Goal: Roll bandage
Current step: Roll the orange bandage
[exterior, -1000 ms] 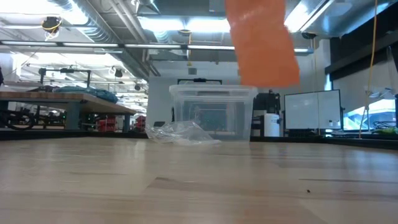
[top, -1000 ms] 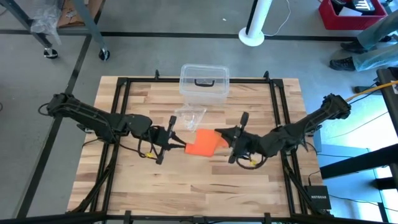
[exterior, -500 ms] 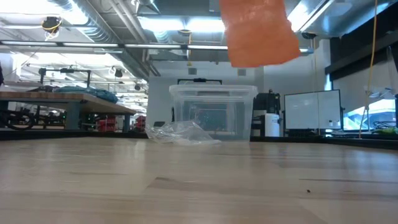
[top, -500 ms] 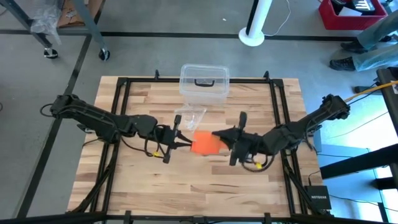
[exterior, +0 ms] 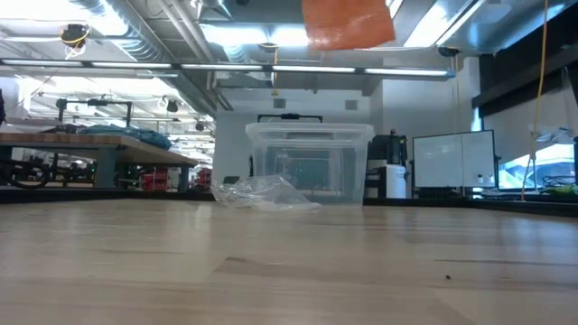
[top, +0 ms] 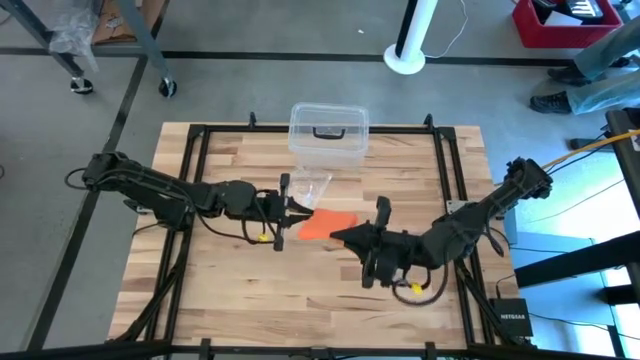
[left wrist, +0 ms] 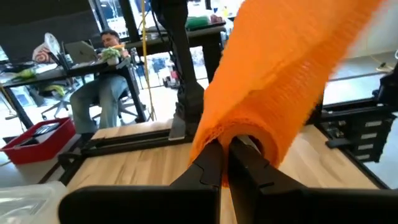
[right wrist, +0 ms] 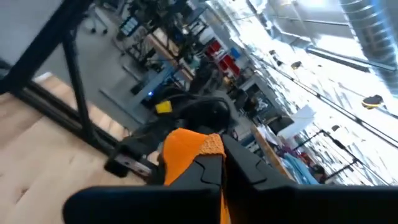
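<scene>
Now, left claw (top: 296, 208): pinched tight on one end of the bandage (top: 327, 225), with orange cloth curled around its tips.
Right claw (top: 340, 236): pinched tight on the other end of the orange strip.
Bandage place: up in the air over the middle of the table (top: 210, 290), held between both claws.
Long way: it runs from claw to claw, across the table.
Nearer arm: both touch it; neither is closer.
Roll so far: maybe a little curl at the left claw, but this is hard to see.
Close by: a crinkly plastic piece (top: 308, 187) just behind the left claw, and a clear box (top: 328, 130) farther back.
In the way: nothing between the claws; the plastic piece could get bumped.
</scene>
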